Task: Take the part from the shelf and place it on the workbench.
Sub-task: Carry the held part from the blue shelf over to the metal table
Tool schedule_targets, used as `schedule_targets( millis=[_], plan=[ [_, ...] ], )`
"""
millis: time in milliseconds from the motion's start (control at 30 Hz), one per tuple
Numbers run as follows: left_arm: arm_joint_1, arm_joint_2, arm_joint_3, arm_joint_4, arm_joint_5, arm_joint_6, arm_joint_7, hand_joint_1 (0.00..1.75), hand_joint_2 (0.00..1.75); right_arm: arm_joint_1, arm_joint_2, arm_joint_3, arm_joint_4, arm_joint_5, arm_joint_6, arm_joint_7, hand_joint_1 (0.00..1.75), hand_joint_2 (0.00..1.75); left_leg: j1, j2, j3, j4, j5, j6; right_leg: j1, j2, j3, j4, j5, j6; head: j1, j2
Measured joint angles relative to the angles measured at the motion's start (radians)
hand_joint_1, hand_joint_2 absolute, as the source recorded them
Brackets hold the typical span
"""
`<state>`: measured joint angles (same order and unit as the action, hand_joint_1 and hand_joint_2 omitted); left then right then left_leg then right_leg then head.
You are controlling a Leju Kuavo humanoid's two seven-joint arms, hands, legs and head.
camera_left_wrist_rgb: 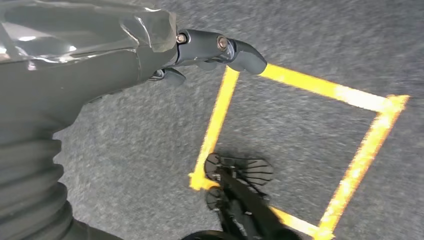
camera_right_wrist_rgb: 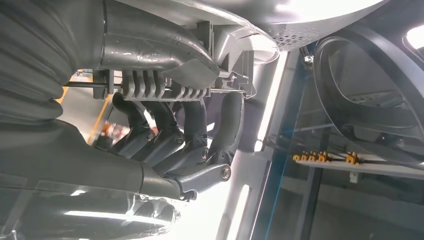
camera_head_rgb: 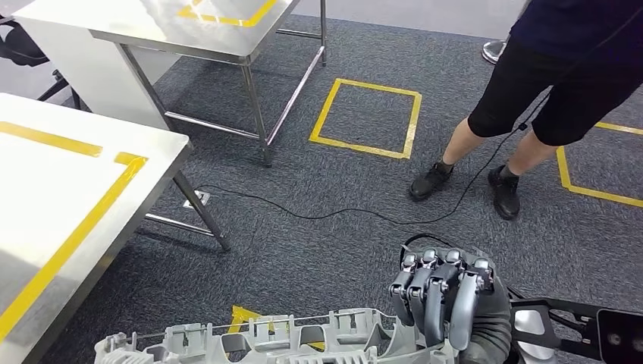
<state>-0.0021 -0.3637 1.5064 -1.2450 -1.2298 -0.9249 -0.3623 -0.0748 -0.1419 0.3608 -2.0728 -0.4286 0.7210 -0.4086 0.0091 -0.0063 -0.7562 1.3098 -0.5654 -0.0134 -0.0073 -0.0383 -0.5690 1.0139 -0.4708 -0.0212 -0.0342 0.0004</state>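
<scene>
The part, a long light-grey ribbed casting, lies across the bottom of the head view, carried above the grey carpet. The right hand grips its right end, fingers curled over the top edge; in the right wrist view the same fingers wrap under the part's ribbed rim with the thumb pressed against it. The left hand hangs above the carpet, holding nothing; whether its fingers are spread or curled cannot be told. A steel workbench marked with yellow tape stands to the left, near the part. A person stands ahead on the right.
</scene>
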Motion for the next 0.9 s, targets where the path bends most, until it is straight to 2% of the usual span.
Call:
schedule_targets(
  millis=[33, 67, 133, 167, 200, 233, 267, 300, 367, 400, 433, 467, 500, 533, 567, 600, 633, 667, 700, 767, 800, 867, 900],
  plan=[
    [0.0, 0.0, 0.0, 0.004, -0.007, 0.004, -0.004, 0.0, 1.75, 0.002, 0.0, 0.0, 0.002, 0.0, 0.001, -0.001, 1.54, 1.75, 0.0, 0.002, 0.0, -0.007, 0.015, 0.002, 0.003, -0.012, 0.002, 0.0, -0.003, -0.001, 0.0, 0.0],
    [0.001, 0.0, 0.0, 0.006, -0.013, 0.008, -0.01, 0.0, 1.75, 0.003, 0.001, -0.001, 0.003, 0.0, 0.002, -0.001, 1.54, 1.75, -0.001, 0.009, 0.024, -0.058, 0.046, 0.006, 0.005, -0.024, 0.005, 0.0, -0.006, -0.002, 0.0, 0.0],
    [-0.001, 0.003, 0.0, 0.006, -0.02, 0.01, -0.019, 0.0, 1.75, 0.003, 0.003, -0.004, 0.004, -0.002, 0.007, -0.002, 1.54, 1.75, -0.012, 0.054, 0.101, -0.203, 0.107, 0.023, 0.012, -0.046, 0.015, 0.0, -0.013, 0.0, 0.001, 0.0],
    [-0.004, 0.004, 0.0, 0.005, -0.02, 0.008, -0.022, 0.0, 1.75, 0.003, 0.004, -0.007, 0.004, -0.003, 0.011, -0.003, 1.54, 1.75, -0.019, 0.075, 0.128, -0.255, 0.122, 0.032, 0.014, -0.056, 0.018, 0.0, -0.017, 0.002, 0.001, 0.0],
    [-0.007, 0.006, 0.0, 0.003, -0.018, 0.006, -0.023, 0.0, 1.75, 0.003, 0.005, -0.01, 0.005, -0.006, 0.015, -0.006, 1.54, 1.75, -0.025, 0.089, 0.141, -0.281, 0.126, 0.038, 0.015, -0.066, 0.021, -0.001, -0.02, 0.006, 0.001, 0.0],
    [-0.009, 0.007, 0.0, 0.0, -0.014, 0.003, -0.022, 0.0, 1.75, 0.003, 0.006, -0.013, 0.006, -0.008, 0.02, -0.008, 1.54, 1.75, -0.028, 0.087, 0.141, -0.286, 0.123, 0.041, 0.016, -0.076, 0.022, -0.002, -0.023, 0.011, 0.001, 0.0],
    [-0.01, 0.008, 0.0, -0.004, -0.007, 0.002, -0.021, 0.0, 1.75, 0.002, 0.006, -0.015, 0.007, -0.012, 0.026, -0.011, 1.54, 1.75, -0.028, 0.074, 0.143, -0.292, 0.124, 0.045, 0.016, -0.087, 0.026, -0.004, -0.025, 0.014, 0.0, 0.0],
    [-0.01, 0.008, 0.0, -0.009, 0.001, 0.0, -0.017, 0.0, 1.75, 0.002, 0.006, -0.017, 0.008, -0.016, 0.031, -0.012, 1.54, 1.75, -0.026, 0.061, 0.15, -0.301, 0.129, 0.048, 0.016, -0.084, 0.028, -0.003, -0.028, 0.018, 0.001, 0.0],
    [-0.013, 0.009, 0.0, -0.017, 0.024, -0.003, -0.007, 0.0, 1.75, 0.001, 0.005, -0.023, 0.011, -0.024, 0.041, -0.013, 1.54, 1.75, -0.016, 0.033, 0.166, -0.319, 0.141, 0.055, 0.011, -0.036, 0.012, 0.042, -0.052, 0.02, 0.003, 0.0],
    [-0.016, 0.008, 0.0, -0.02, 0.036, -0.006, -0.002, 0.0, 1.75, 0.001, 0.004, -0.026, 0.013, -0.027, 0.045, -0.013, 1.54, 1.75, -0.012, 0.019, 0.172, -0.323, 0.145, 0.057, 0.007, -0.003, -0.015, 0.097, -0.074, 0.02, 0.005, 0.0],
    [-0.019, 0.008, 0.0, -0.021, 0.045, -0.01, 0.003, 0.0, 1.75, 0.001, 0.003, -0.028, 0.016, -0.029, 0.048, -0.013, 1.54, 1.75, -0.01, 0.005, 0.173, -0.324, 0.146, 0.058, 0.003, 0.02, -0.051, 0.168, -0.1, 0.02, 0.007, 0.0],
    [-0.022, 0.008, 0.0, -0.023, 0.052, -0.014, 0.007, 0.0, 1.75, 0.001, 0.002, -0.029, 0.019, -0.029, 0.05, -0.013, 1.54, 1.75, -0.008, -0.011, 0.172, -0.324, 0.146, 0.058, 0.0, 0.03, -0.089, 0.237, -0.12, 0.022, 0.008, 0.0],
    [-0.023, 0.007, 0.0, -0.024, 0.056, -0.017, 0.01, 0.0, 1.75, 0.0, 0.001, -0.03, 0.024, -0.029, 0.052, -0.013, 1.54, 1.75, -0.007, -0.028, 0.173, -0.323, 0.146, 0.057, -0.004, 0.033, -0.118, 0.281, -0.128, 0.029, 0.009, 0.0],
    [-0.023, 0.007, 0.0, -0.024, 0.059, -0.018, 0.013, 0.0, 1.75, -0.002, 0.001, -0.03, 0.028, -0.029, 0.052, -0.012, 1.54, 1.75, -0.005, -0.046, 0.174, -0.323, 0.145, 0.056, -0.008, 0.034, -0.129, 0.286, -0.119, 0.039, 0.009, 0.0],
    [-0.023, 0.007, 0.0, -0.024, 0.062, -0.019, 0.016, 0.0, 1.75, -0.006, 0.0, -0.03, 0.032, -0.03, 0.051, -0.009, 1.54, 1.75, -0.003, -0.063, 0.176, -0.322, 0.143, 0.053, -0.013, 0.036, -0.118, 0.249, -0.094, 0.052, 0.009, 0.0],
    [-0.023, 0.007, 0.0, -0.024, 0.066, -0.019, 0.018, 0.0, 1.75, -0.011, 0.0, -0.03, 0.036, -0.033, 0.05, -0.006, 1.54, 1.75, 0.0, -0.079, 0.177, -0.319, 0.141, 0.049, -0.019, 0.046, -0.09, 0.178, -0.059, 0.066, 0.009, 0.0],
    [-0.023, 0.007, 0.0, -0.024, 0.07, -0.019, 0.02, 0.0, 1.75, -0.016, 0.0, -0.029, 0.04, -0.037, 0.048, -0.003, 1.54, 1.75, 0.001, -0.094, 0.176, -0.314, 0.137, 0.042, -0.024, 0.062, -0.06, 0.105, -0.027, 0.074, 0.01, 0.0],
    [-0.023, 0.007, 0.0, -0.024, 0.073, -0.02, 0.023, 0.0, 1.75, -0.022, 0.0, -0.028, 0.043, -0.041, 0.047, 0.001, 1.54, 1.75, 0.001, -0.107, 0.174, -0.308, 0.133, 0.035, -0.027, 0.074, -0.036, 0.049, -0.004, 0.074, 0.011, 0.0],
    [-0.023, 0.007, 0.0, -0.025, 0.076, -0.02, 0.025, 0.0, 1.75, -0.027, 0.001, -0.027, 0.046, -0.044, 0.046, 0.004, 1.54, 1.75, 0.001, -0.118, 0.17, -0.303, 0.13, 0.027, -0.027, 0.083, -0.022, 0.017, 0.008, 0.067, 0.011, 0.0],
    [-0.021, 0.006, 0.0, -0.025, 0.079, -0.02, 0.027, 0.0, 1.75, -0.034, 0.001, -0.023, 0.052, -0.046, 0.043, 0.007, 1.54, 1.75, 0.004, -0.133, 0.162, -0.301, 0.128, 0.014, -0.022, 0.074, -0.016, 0.009, 0.011, 0.045, 0.012, 0.0],
    [-0.02, 0.006, 0.0, -0.025, 0.079, -0.019, 0.028, 0.0, 1.75, -0.038, 0.001, -0.021, 0.054, -0.045, 0.04, 0.008, 1.54, 1.75, 0.006, -0.13, 0.158, -0.3, 0.127, 0.01, -0.021, 0.066, -0.016, 0.008, 0.012, 0.037, 0.012, 0.0],
    [-0.019, 0.006, 0.0, -0.025, 0.078, -0.014, 0.027, 0.0, 1.75, -0.043, 0.001, -0.014, 0.057, -0.041, 0.031, 0.006, 1.54, 1.75, 0.005, -0.079, 0.138, -0.259, 0.104, 0.002, -0.021, 0.049, -0.012, 0.006, 0.011, 0.023, 0.008, 0.0],
    [-0.022, 0.006, 0.0, -0.024, 0.078, -0.01, 0.025, 0.0, 1.75, -0.045, 0.001, -0.011, 0.057, -0.039, 0.027, 0.005, 1.54, 1.75, 0.005, -0.045, 0.114, -0.209, 0.079, -0.001, -0.02, 0.039, -0.009, 0.006, 0.009, 0.017, 0.005, 0.0]
  ],
)
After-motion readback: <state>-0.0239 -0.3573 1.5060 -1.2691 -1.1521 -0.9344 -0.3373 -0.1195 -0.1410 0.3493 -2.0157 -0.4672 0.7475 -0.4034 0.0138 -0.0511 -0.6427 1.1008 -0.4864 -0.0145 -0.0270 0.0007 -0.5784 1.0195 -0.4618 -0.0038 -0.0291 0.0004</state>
